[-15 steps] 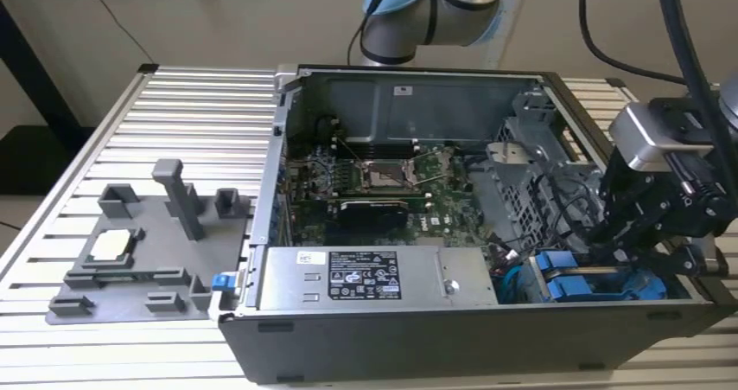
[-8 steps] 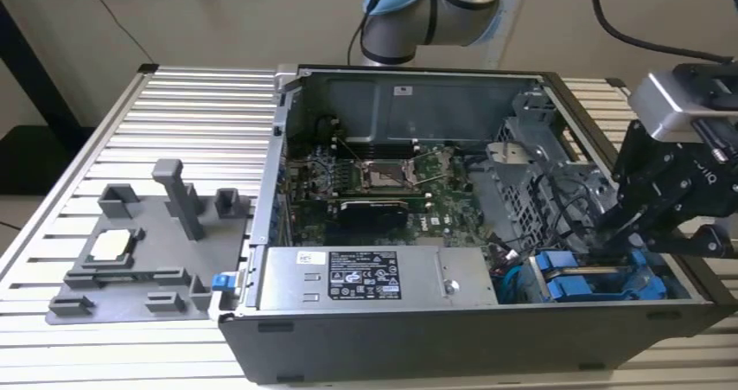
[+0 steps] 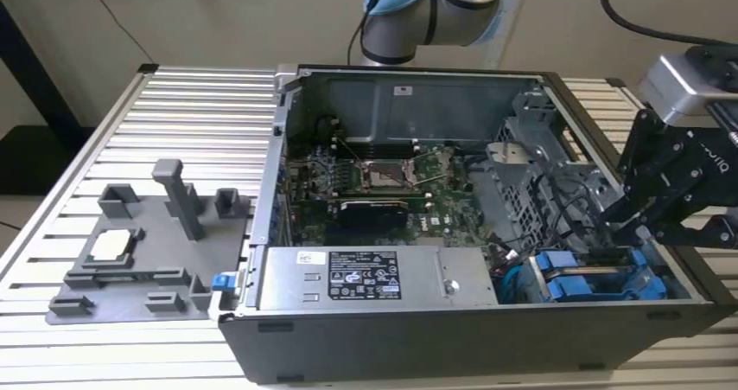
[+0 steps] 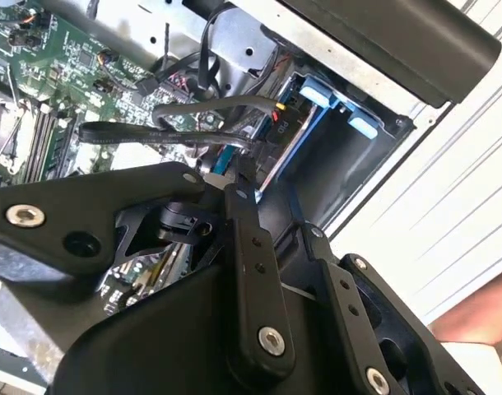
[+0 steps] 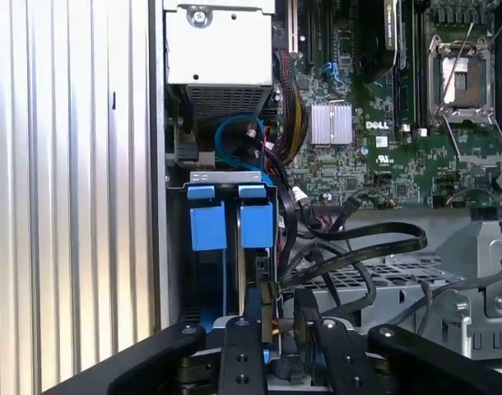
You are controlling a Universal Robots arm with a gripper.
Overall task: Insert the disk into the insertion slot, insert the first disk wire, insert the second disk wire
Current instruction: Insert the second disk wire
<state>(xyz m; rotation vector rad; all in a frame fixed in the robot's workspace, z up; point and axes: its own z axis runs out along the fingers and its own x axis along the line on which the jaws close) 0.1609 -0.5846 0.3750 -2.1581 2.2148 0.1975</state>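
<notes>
— While the disk sits in its slot, where exactly is that?

— At the corner of the case, towards the exterior view's right. It stands on edge just beside the other drive, their blue end tabs level with each other. In the first wrist view the disk is the one farther from the case wall. The exterior view shows the same disk from above, as a blue frame nearer the motherboard.

— And the gripper?

— It reaches into that corner at the disk's end opposite the tabs. The first wrist view shows its fingers drawn in on a small black plug, which lines up with the disk. Whether the plug is fully seated cannot be told.

— Does the exterior view add to that?

— No. It gives the gripper only as a dark shape over the bay, with the fingertips hidden. It does show the setting: the power supply beside the drives, the slatted table and a grey fixture right beside the case.

— What of the second wrist view?

— That one looks along the fingers from behind. Black wires loop just past the fingertips and cross over the board.

— Any other cables?

— A blue cable curls between the drives and the power supply, seen in the first wrist view.
</notes>
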